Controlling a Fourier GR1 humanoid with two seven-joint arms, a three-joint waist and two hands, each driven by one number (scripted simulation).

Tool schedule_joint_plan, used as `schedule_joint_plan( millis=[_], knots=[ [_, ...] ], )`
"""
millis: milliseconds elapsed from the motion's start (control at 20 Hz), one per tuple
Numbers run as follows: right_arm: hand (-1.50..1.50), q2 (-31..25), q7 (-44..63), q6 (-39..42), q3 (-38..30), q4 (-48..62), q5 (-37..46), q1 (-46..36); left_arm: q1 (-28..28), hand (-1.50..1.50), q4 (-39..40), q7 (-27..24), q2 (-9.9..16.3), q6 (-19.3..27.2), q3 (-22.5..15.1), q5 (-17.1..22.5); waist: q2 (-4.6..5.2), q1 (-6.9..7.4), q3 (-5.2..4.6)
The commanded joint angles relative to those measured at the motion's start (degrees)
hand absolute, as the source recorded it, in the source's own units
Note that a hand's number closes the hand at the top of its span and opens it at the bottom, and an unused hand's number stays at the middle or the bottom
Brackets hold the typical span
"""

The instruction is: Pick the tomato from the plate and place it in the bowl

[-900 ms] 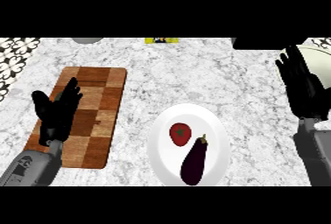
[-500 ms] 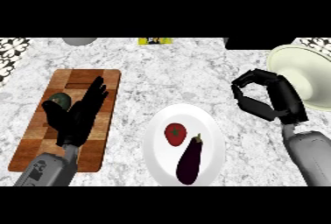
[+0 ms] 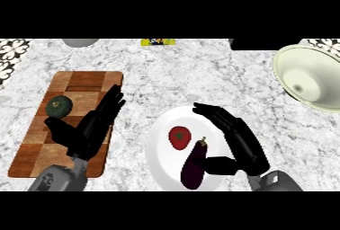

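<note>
Where the marble counter [image 3: 199,76] meets mid-frame, a white plate [image 3: 159,157] holds a red tomato [image 3: 179,137] at centre-left and a dark purple eggplant [image 3: 194,165] just beside it to the right. Right hand [image 3: 240,144]: over the plate's right edge, fingers extended above the tomato, thumb by the eggplant, nothing held. Left hand [image 3: 91,128]: open, fingers straight, above a wooden cutting board [image 3: 79,94]. Green round vegetable [image 3: 58,106]: on the board, beside the left hand. Pale bowl [image 3: 306,81]: far right, well apart from the plate.
</note>
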Motion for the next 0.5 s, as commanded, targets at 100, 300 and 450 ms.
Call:
schedule_joint_plan(
  millis=[100,300,450],
  knots=[
    [-1.50,-6.16,20.25,5.96,4.58,-5.11,17.52,-5.88,-1.09,0.00,-0.43,1.21,0.13,-0.58,0.96,0.70,-0.22,-0.26,-0.17],
    [-1.50,-0.46,38.40,15.47,9.85,-8.25,23.28,-8.34,0.13,0.00,0.22,0.62,-0.29,-1.28,-0.13,-0.15,0.00,0.36,-0.11],
    [-1.50,2.61,49.14,26.60,11.85,-12.35,21.82,-11.10,2.01,0.00,-2.63,0.31,-0.56,-0.74,-1.14,-0.99,-0.10,0.74,-0.04]
  ],
)
